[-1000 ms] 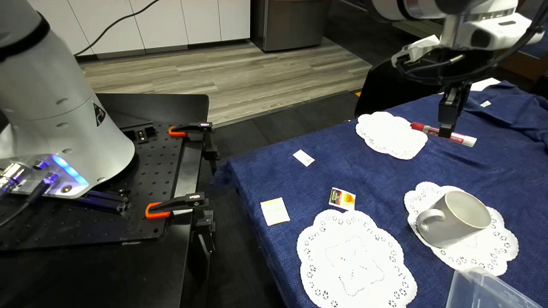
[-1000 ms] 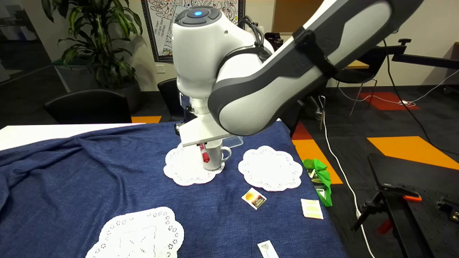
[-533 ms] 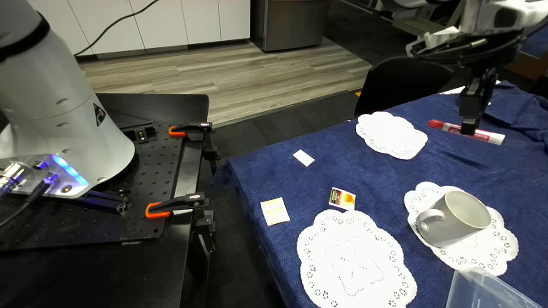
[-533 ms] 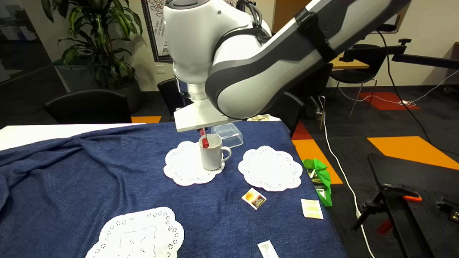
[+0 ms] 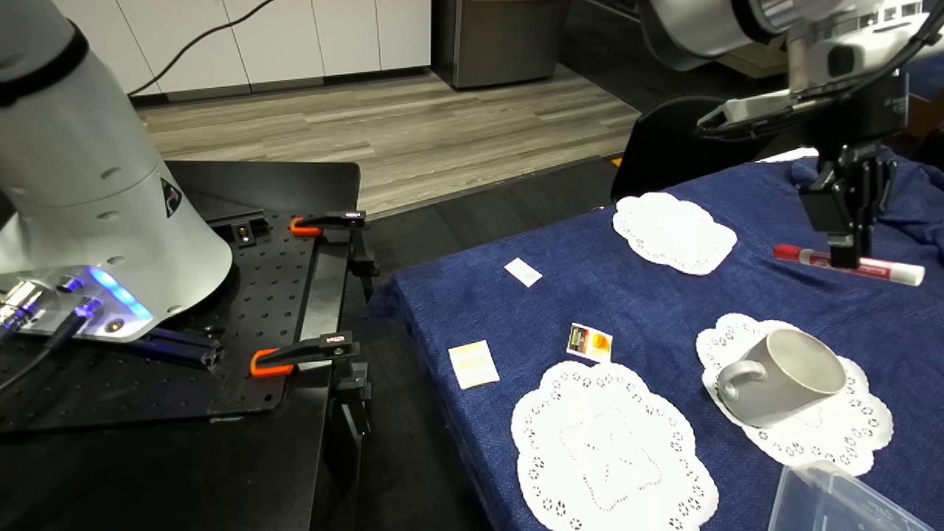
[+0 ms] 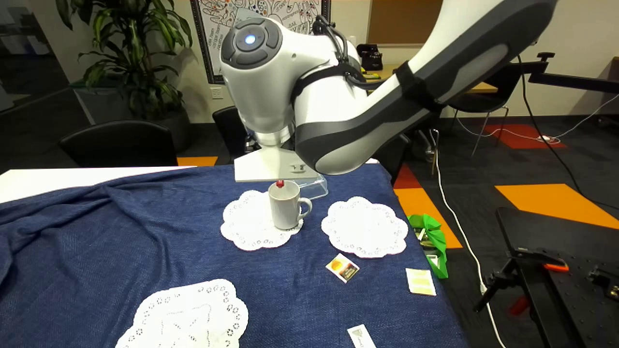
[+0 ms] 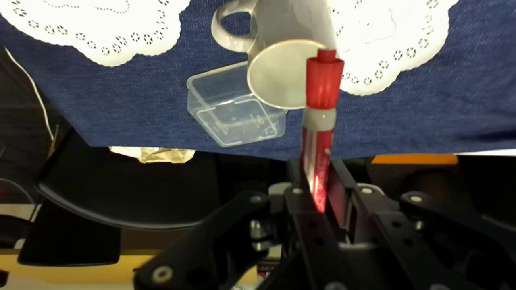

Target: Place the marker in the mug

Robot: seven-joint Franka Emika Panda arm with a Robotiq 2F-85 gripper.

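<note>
My gripper (image 5: 848,251) is shut on the red marker (image 5: 889,270) and holds it across the fingers, above the blue cloth. The marker is nearly level, with its red cap and white end sticking out on opposite sides. The white mug (image 5: 767,387) stands upright on a lacy doily, apart from the marker. In an exterior view only the red cap tip of the marker (image 6: 280,183) shows, over the mug's (image 6: 285,208) mouth; the arm hides the gripper. In the wrist view the marker (image 7: 318,139) lies between the fingers (image 7: 318,177), its cap overlapping the rim of the mug (image 7: 298,24).
A clear plastic container (image 5: 841,498) sits close to the mug; it also shows in the wrist view (image 7: 238,117). Flat doilies (image 5: 612,450) (image 5: 675,232), a tea packet (image 5: 590,343) and paper squares (image 5: 474,364) lie on the cloth. Black chairs (image 6: 121,145) stand beyond the table edge.
My gripper has carried the marker toward the mug's side of the table and turned and tilted. It rose, then came lower. The marker stays held; the mug has not moved.
</note>
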